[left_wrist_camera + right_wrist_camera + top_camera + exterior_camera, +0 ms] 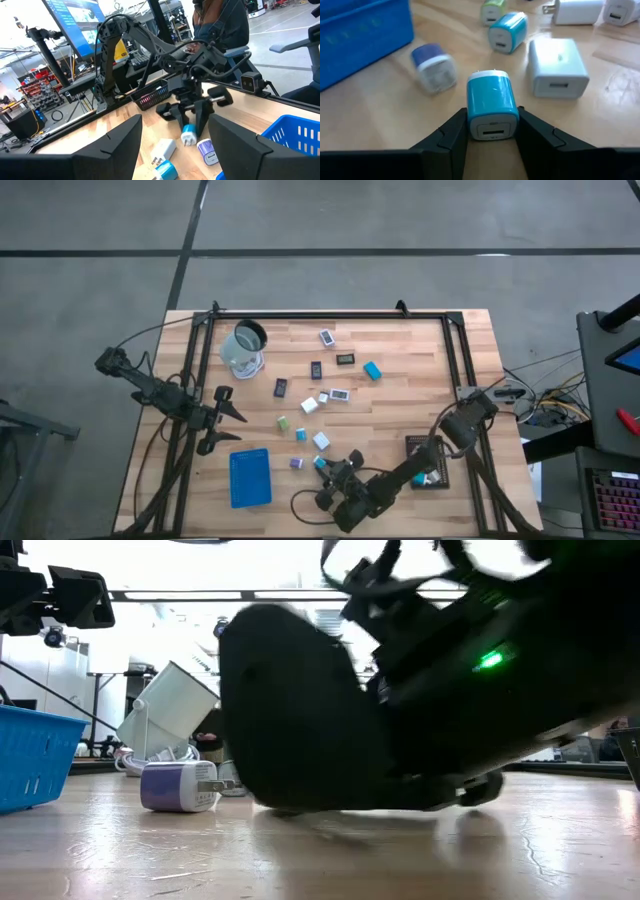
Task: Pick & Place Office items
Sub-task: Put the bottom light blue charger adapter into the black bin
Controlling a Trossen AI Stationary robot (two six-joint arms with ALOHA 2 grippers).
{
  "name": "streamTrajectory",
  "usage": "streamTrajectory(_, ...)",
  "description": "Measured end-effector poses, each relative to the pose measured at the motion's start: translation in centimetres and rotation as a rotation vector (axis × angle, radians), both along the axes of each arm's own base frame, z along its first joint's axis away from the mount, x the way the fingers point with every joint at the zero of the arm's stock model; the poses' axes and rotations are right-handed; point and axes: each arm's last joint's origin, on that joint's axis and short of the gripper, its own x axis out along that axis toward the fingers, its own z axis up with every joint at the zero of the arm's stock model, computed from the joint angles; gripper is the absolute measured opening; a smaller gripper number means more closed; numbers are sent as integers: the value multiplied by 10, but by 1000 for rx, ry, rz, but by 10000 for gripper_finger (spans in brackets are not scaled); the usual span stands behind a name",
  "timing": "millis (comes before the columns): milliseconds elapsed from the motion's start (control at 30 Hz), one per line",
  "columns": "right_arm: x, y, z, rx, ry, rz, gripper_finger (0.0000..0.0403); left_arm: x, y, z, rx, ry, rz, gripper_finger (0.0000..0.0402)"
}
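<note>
Teal charger block (491,102), low and centre in the high view beside the blue tray (249,477), sat clamped between the right gripper (491,131) jaws, so lifting came next, while the left gripper (172,150) waited wide at left.

We note a glossy teal-and-white plastic charger block (491,108); matt dark plastic fingers (540,137); a smooth, lightly sheened wooden table (600,125); a blue plastic tray (360,35).
</note>
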Motion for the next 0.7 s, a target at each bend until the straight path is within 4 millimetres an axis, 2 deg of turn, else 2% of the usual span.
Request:
streamTrajectory(267, -12, 8, 37, -7, 7, 31, 137, 0, 0, 0, 0, 0, 0, 234)
streamTrajectory(433, -24, 9, 74, 16, 30, 63, 137, 0, 0, 0, 0, 0, 0, 234)
streamTrajectory(700, -57, -5, 135, 139, 107, 50, 137, 0, 0, 0, 0, 0, 0, 234)
